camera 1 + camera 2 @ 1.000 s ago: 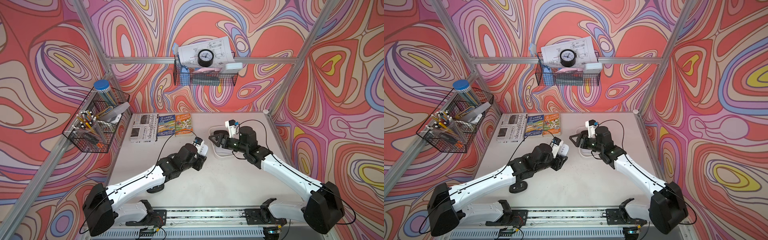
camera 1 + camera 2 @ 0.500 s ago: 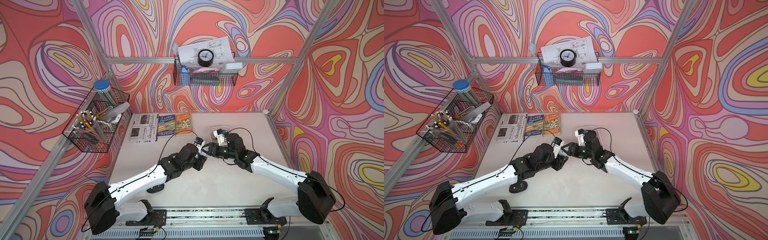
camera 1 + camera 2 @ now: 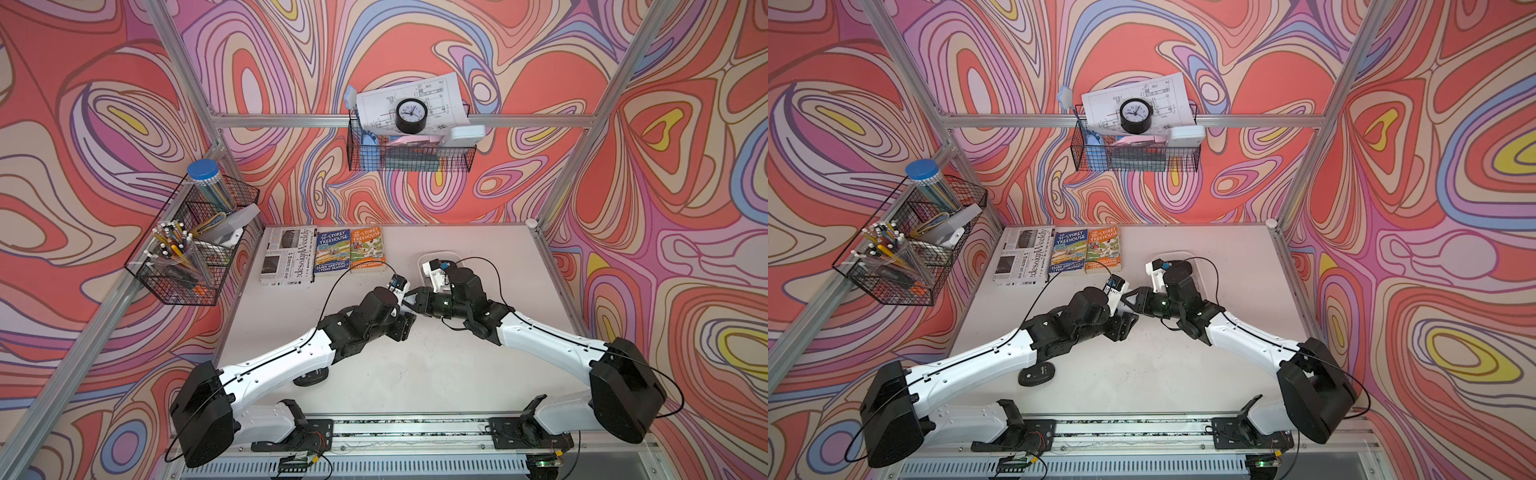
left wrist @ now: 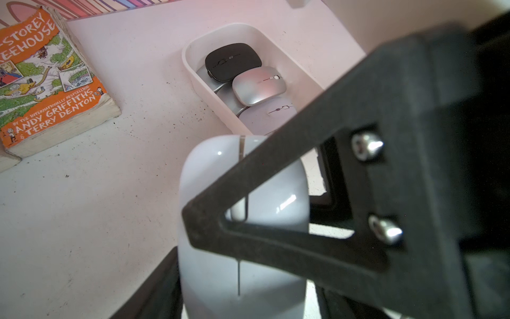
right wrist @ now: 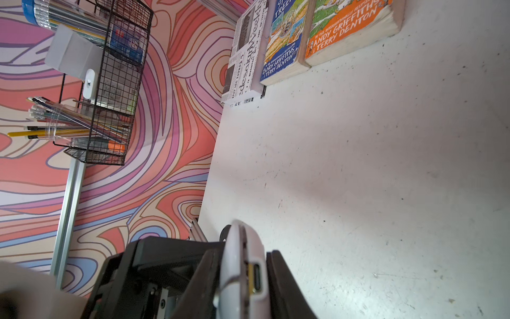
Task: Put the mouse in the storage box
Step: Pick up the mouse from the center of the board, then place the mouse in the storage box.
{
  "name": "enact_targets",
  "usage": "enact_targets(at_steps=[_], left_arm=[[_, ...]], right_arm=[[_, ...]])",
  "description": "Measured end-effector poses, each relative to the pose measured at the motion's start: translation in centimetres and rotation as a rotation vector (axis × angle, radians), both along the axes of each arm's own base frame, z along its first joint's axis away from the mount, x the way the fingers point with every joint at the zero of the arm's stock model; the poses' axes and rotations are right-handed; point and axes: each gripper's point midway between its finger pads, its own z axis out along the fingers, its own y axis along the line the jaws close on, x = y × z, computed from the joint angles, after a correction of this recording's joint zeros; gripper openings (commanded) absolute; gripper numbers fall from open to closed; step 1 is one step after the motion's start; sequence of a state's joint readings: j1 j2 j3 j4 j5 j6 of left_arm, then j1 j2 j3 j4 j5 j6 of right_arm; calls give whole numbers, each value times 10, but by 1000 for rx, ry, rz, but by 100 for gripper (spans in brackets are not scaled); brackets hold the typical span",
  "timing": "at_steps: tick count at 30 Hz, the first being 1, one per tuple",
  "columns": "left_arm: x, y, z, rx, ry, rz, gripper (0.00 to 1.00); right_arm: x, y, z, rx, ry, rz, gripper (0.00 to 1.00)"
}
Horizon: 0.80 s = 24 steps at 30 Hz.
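A white mouse [image 4: 212,176] hangs above the table between both grippers. My right gripper [image 5: 242,256] is shut on it, one finger on each flat face, with the mouse's charging port showing between them. In the left wrist view a finger [image 4: 276,165] of the right gripper crosses over the mouse. My left gripper [image 4: 242,290] stands open around the mouse's rear, with a gap on one side. In both top views the two grippers meet mid-table [image 3: 411,299] [image 3: 1129,305]. The white storage box [image 4: 193,47] [image 3: 440,252] lies just beyond and holds several mice.
A black mouse [image 3: 1037,374] lies on the table under the left arm. Two books [image 3: 330,251] [image 3: 365,248] and a magazine [image 3: 286,257] lie at the back left. Wire baskets hang on the left wall [image 3: 195,245] and the back wall [image 3: 409,153].
My right gripper swung from over the storage box to the left gripper and shut on the white mouse. The left jaws have opened.
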State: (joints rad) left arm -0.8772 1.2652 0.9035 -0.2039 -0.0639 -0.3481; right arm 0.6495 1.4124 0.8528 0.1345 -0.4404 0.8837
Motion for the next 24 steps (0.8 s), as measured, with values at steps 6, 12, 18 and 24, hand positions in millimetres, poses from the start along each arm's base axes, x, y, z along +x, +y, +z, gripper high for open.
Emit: enact_targets(at_steps=[6, 12, 18, 24], left_arm=[[1, 4, 4, 0, -14, 16, 91], [-3, 19, 17, -27, -51, 56, 92], [-7, 32, 5, -9, -41, 92, 92], [-10, 39, -11, 23, -14, 107, 92]], right_arm=[[14, -2, 8, -40, -45, -30, 27], [62, -50, 19, -64, -92, -183, 25], [109, -134, 3, -124, -75, -439, 25], [117, -162, -23, -185, -49, -547, 24]])
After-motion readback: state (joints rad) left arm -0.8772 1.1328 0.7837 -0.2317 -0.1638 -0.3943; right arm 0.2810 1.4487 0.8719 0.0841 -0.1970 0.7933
